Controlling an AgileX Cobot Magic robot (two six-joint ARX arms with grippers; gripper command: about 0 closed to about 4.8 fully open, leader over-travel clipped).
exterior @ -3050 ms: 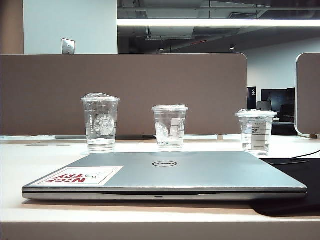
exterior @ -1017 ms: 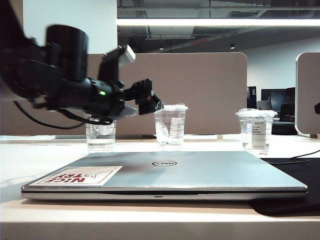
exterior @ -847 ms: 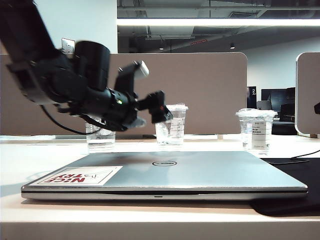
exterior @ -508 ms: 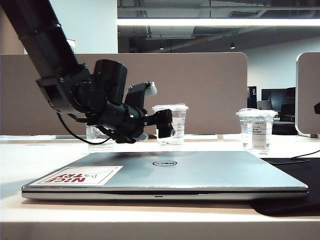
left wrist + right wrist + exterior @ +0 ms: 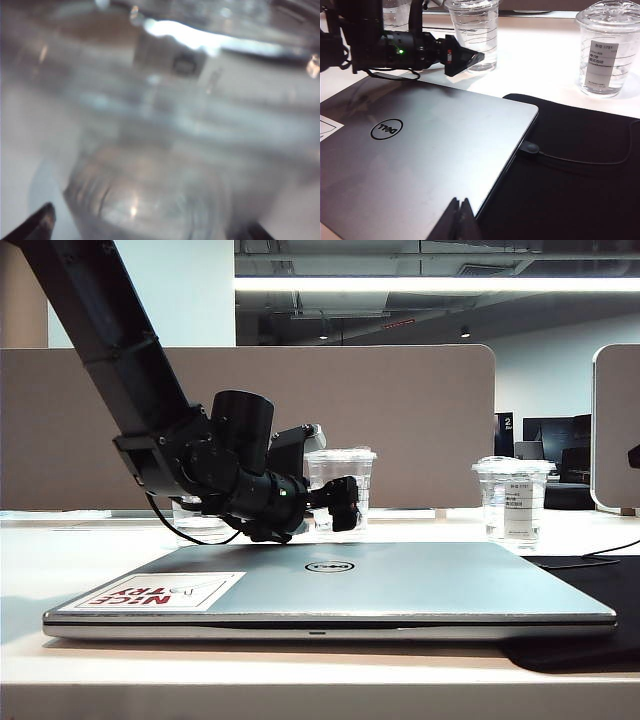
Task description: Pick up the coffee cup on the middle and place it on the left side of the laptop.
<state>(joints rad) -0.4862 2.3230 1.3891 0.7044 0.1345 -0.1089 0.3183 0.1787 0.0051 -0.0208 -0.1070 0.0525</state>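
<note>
The coffee cup (image 5: 341, 472), clear with a flat lid and thin black lines, stands in the middle behind the closed silver Dell laptop (image 5: 400, 585). My left gripper (image 5: 346, 506) reaches in low from the left and sits at the cup's lower front. In the left wrist view the blurred coffee cup (image 5: 165, 150) fills the frame. The left gripper (image 5: 145, 231) is open, a dark fingertip (image 5: 39, 226) showing on either side of the cup's base. In the right wrist view my right gripper (image 5: 460, 212) is shut and empty above the laptop's (image 5: 420, 145) near edge.
A clear cup (image 5: 197, 526) stands at the left, mostly hidden behind the arm. Another labelled cup (image 5: 511, 500) stands at the right. A black mat (image 5: 570, 180) with a cable (image 5: 580, 159) lies right of the laptop. A partition wall backs the table.
The left arm swung in from the left, dropped lower and pushed forward to the middle cup with its jaws open. The right gripper moved across and a little lower.
</note>
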